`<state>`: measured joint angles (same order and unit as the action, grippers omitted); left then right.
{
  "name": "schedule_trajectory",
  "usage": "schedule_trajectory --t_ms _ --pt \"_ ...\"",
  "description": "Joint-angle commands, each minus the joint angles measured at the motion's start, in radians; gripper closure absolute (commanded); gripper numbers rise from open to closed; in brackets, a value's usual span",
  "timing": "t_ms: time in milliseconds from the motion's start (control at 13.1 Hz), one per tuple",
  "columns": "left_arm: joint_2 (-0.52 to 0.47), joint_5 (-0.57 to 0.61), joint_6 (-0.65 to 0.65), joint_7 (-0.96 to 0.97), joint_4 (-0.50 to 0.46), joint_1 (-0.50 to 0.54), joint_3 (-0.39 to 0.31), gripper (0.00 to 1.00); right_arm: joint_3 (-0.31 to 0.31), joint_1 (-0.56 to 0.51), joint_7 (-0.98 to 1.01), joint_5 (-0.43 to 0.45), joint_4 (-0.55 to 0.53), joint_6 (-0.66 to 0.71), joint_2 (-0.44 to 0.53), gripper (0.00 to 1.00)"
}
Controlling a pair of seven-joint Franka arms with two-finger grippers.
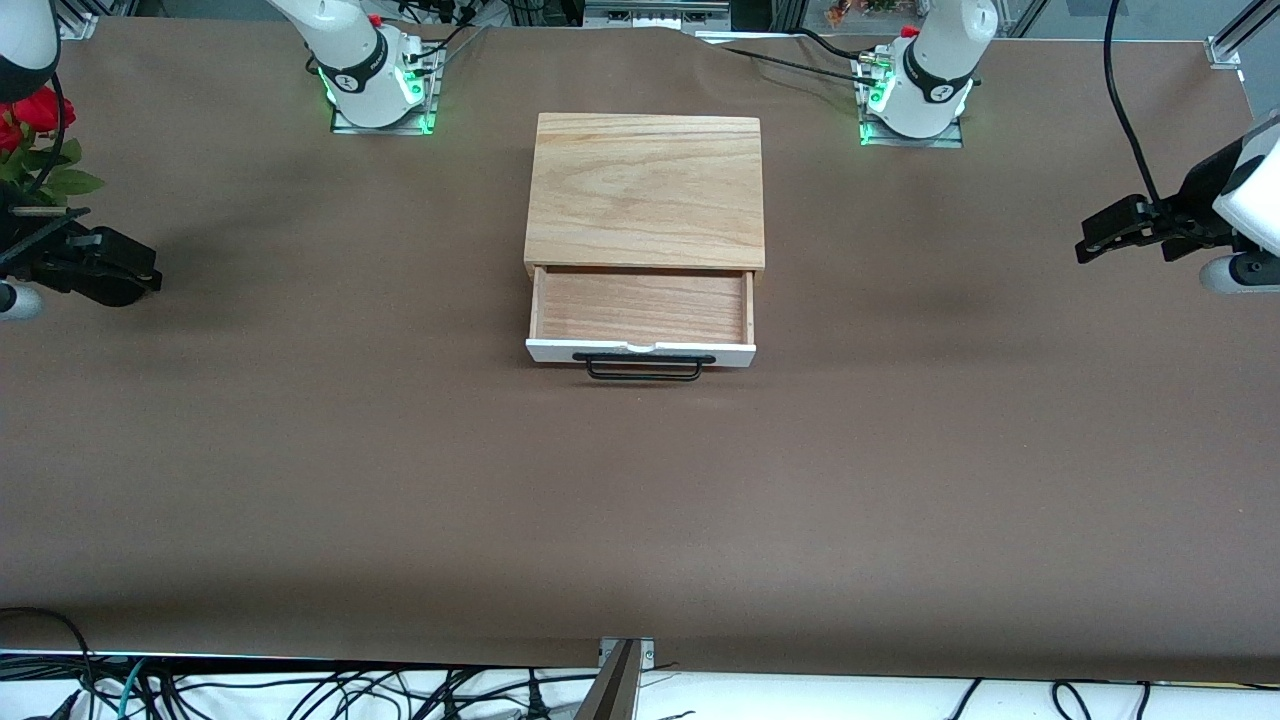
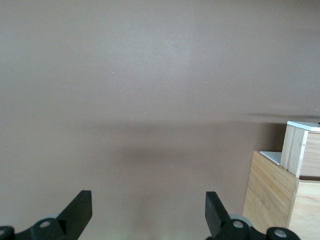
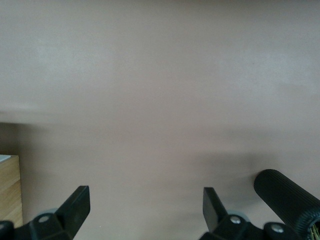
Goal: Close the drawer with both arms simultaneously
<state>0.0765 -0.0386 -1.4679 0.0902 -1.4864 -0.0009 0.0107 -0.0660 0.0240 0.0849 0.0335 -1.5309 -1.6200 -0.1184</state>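
Note:
The light oak box (image 1: 645, 190) stands mid-table between the two arm bases. Its drawer (image 1: 640, 310) is pulled open toward the front camera, showing the light tan wood inside, the white front panel (image 1: 545, 350) and the black wire handle (image 1: 643, 368). My left gripper (image 1: 1095, 238) is open and empty, above the table at the left arm's end, well away from the box. My right gripper (image 1: 145, 280) is open and empty at the right arm's end. The left wrist view shows open fingers (image 2: 80, 210) and a box corner (image 2: 270, 200). The right wrist view shows open fingers (image 3: 77, 202) and a box edge (image 3: 10, 190).
Red artificial flowers (image 1: 35, 115) stand at the right arm's end of the table. A black ribbed cylinder (image 3: 285, 200) shows beside my right gripper. Brown tabletop (image 1: 640, 500) stretches from the drawer front to the front camera. Cables (image 1: 300, 690) lie below the table's near edge.

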Motion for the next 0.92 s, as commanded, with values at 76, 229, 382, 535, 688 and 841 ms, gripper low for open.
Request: schedule_trajectory --t_ms 76,229,382,535,688,841 --pt "0.003 0.028 0.023 -0.023 0.025 0.004 0.003 0.00 -0.001 -0.007 -0.010 -0.014 0.026 0.017 -0.009 0.00" --pt "0.005 0.028 0.023 -0.023 0.025 0.004 0.003 0.00 -0.001 -0.007 -0.010 -0.012 0.026 0.017 -0.010 0.00" --pt "0.003 0.028 0.023 -0.024 0.025 0.004 0.003 0.00 -0.001 -0.007 -0.010 -0.014 0.026 0.015 -0.010 0.00" --pt "0.005 0.028 0.026 -0.032 0.025 0.004 0.003 0.00 -0.001 -0.007 -0.010 -0.012 0.026 0.014 -0.010 0.00" --pt "0.005 0.028 0.061 -0.061 0.025 0.004 0.003 0.00 -0.001 -0.007 -0.010 -0.014 0.026 0.015 -0.010 0.00" --pt "0.003 0.029 0.072 -0.069 0.025 0.004 0.003 0.00 -0.001 -0.007 -0.010 -0.014 0.026 0.015 -0.010 0.00"
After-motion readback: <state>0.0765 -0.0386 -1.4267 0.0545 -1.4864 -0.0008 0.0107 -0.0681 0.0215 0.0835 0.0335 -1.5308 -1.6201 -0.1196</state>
